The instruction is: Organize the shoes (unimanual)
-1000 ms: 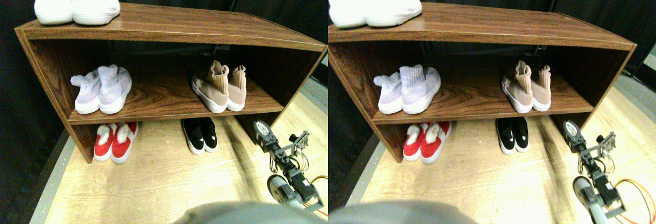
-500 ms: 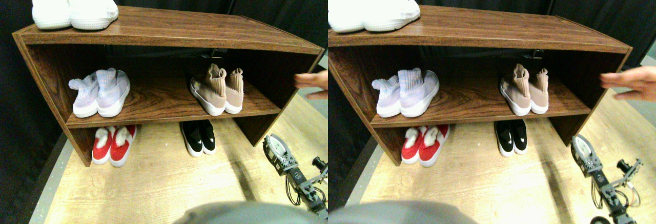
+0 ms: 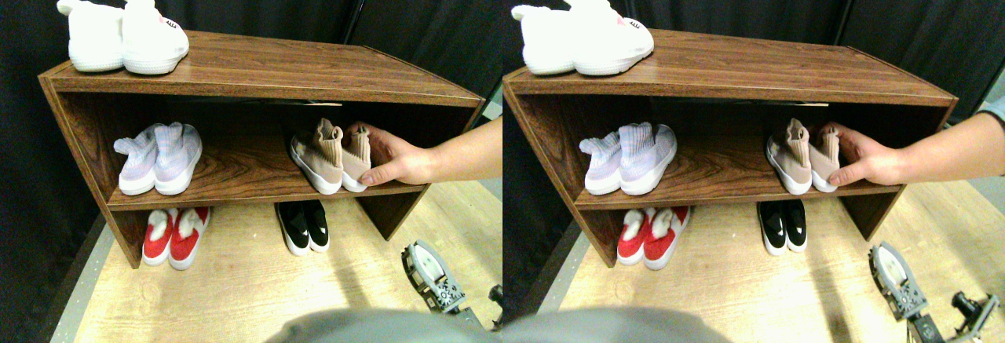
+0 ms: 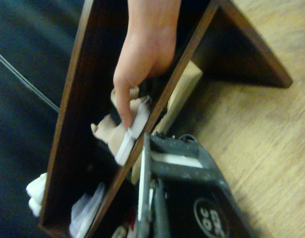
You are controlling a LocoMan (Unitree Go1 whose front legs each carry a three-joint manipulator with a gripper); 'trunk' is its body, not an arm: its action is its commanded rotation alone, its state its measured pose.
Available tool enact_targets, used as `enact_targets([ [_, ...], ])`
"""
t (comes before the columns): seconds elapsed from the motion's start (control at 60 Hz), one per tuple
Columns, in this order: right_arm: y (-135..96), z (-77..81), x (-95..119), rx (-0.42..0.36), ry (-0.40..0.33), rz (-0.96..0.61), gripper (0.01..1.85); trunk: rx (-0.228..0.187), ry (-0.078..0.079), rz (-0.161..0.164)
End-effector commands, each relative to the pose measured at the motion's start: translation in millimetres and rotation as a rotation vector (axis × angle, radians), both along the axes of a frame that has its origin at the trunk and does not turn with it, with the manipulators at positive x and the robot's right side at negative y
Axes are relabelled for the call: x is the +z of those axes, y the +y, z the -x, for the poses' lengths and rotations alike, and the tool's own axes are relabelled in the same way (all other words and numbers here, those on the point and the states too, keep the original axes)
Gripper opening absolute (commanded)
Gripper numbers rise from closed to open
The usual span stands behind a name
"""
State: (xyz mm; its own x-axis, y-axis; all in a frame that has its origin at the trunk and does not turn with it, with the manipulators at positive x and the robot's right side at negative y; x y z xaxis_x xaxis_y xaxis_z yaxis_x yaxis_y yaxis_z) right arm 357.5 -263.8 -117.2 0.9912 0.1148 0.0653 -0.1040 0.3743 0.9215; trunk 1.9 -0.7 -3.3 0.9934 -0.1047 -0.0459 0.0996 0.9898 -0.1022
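A wooden shoe rack (image 3: 259, 60) was seen standing on a light wood floor (image 3: 251, 288), with dark curtains behind it. On the middle shelf, toward its right end, the tan sock sneakers (image 3: 334, 155) were sat side by side, toes facing the front edge, and a person's hand (image 3: 396, 158) had been reached in from the right with the fingers wrapped round the right-hand shoe of that pair, thumb pressed on its outer side. Toward the left end of the same shelf a pale lilac knit pair (image 3: 159, 157) was parked. Down on the floor under the rack, the black slip-ons (image 3: 305, 227) were tucked just right of the middle, and a red pair with white fluffy tops (image 3: 175, 235) was set near the left side panel. A white bunny-eared pair (image 3: 126, 33) was perched on the top board at its left end. The right gripper (image 3: 430, 274) was held low near the floor, off the rack's right front corner and well apart from every shoe; whether its jaws were wide or closed couldn't be told, tbh. In the wrist view the hand was seen pinching the tan sneaker's white sole.
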Motion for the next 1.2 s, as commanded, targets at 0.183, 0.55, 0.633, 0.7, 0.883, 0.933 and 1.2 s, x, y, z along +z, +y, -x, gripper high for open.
enact_targets([
  [0.183, 24, 0.1, 11, 0.085, -0.062, 0.005, 0.06, 0.032, -0.038, 0.026],
  [0.55, 41, -7.6, 13, 0.096, -0.061, -0.021, 0.06, 0.036, -0.036, 0.033],
  [0.633, 40, -8.1, 13, 0.096, -0.068, -0.001, 0.06, 0.033, -0.036, 0.032],
  [0.7, 39, -8.5, 13, 0.098, -0.073, 0.001, 0.06, 0.033, -0.036, 0.032],
  [0.883, 36, -6.5, 15, 0.085, -0.075, -0.002, 0.06, 0.024, -0.033, 0.028],
  [0.933, 36, -5.7, 15, 0.083, -0.073, -0.003, 0.06, 0.021, -0.034, 0.025],
  [1.2, 33, -3.8, 15, 0.087, -0.071, -0.017, 0.06, 0.017, -0.030, 0.019],
])
